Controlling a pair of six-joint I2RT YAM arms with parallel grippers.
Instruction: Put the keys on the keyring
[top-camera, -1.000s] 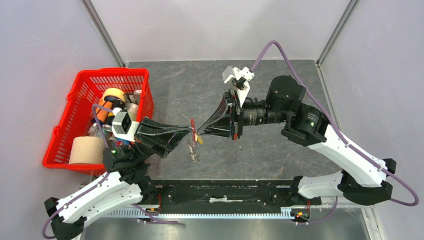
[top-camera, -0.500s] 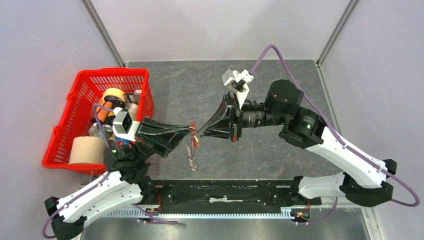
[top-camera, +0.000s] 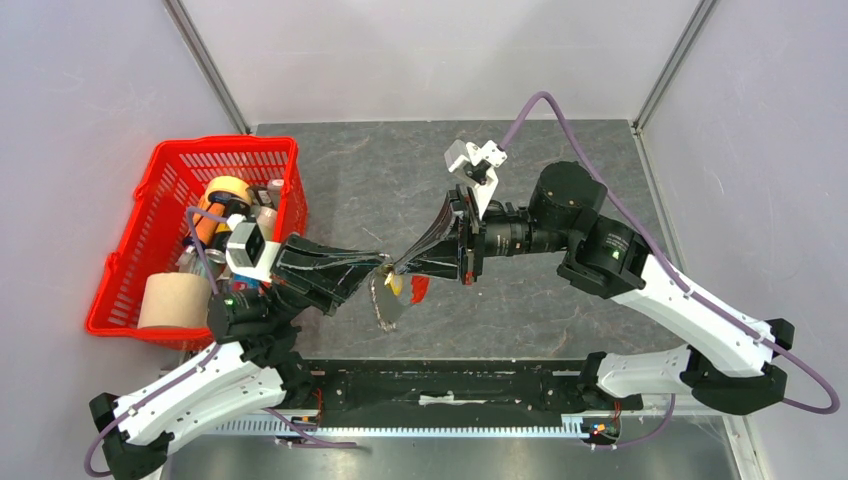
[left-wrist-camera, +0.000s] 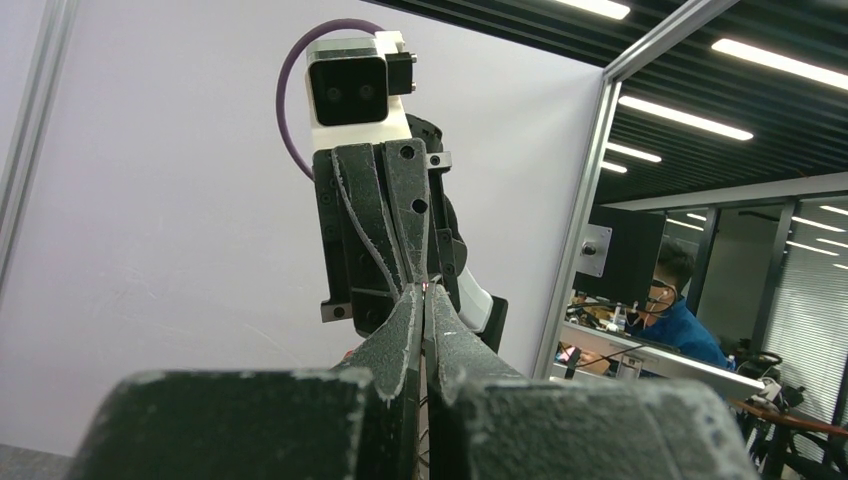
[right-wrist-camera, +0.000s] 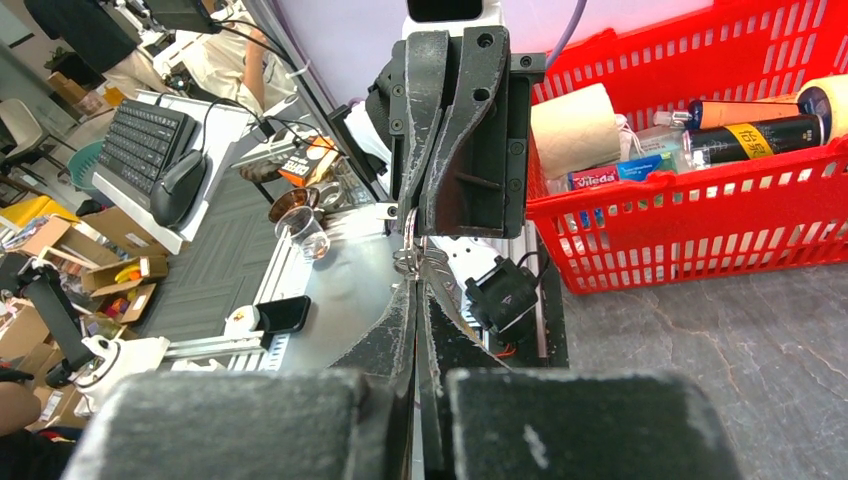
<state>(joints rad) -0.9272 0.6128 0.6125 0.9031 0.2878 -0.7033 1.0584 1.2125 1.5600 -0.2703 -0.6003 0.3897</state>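
Squeezed shut tip to tip above the surface (top-camera: 340, 170), left claw (top-camera: 378, 268) against right claw (top-camera: 400, 268); cannot tell which pinches the keyring (top-camera: 418, 288), dangling just beneath with the silvery and brass keys (top-camera: 386, 302). Largely hidden behind the fingers (right-wrist-camera: 395, 330) in both wrist views. Well apart to the left, a red basket (top-camera: 220, 143) holding paper roll (top-camera: 172, 298), tape (top-camera: 228, 190) and cans (right-wrist-camera: 750, 142).
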